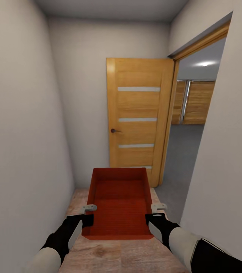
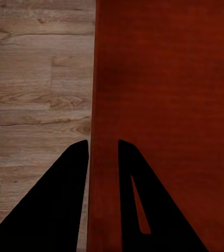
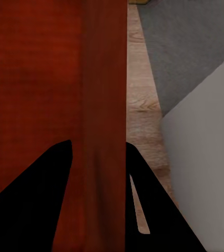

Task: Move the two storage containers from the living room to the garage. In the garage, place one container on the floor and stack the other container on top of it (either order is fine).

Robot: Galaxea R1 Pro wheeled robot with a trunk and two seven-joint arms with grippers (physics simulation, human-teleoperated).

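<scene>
I hold one storage container (image 1: 119, 204) between my arms: my left gripper (image 1: 86, 217) pinches its left wall, my right gripper (image 1: 153, 216) its right wall, each with one finger inside and one outside. Its long axis runs straight ahead, away from me, above the wood plank flooring (image 1: 109, 254). Beyond it stands the open door (image 1: 138, 117); the doorway's grey floor (image 1: 183, 151) lies ahead and to my right, so I judge a right turn comes next.
</scene>
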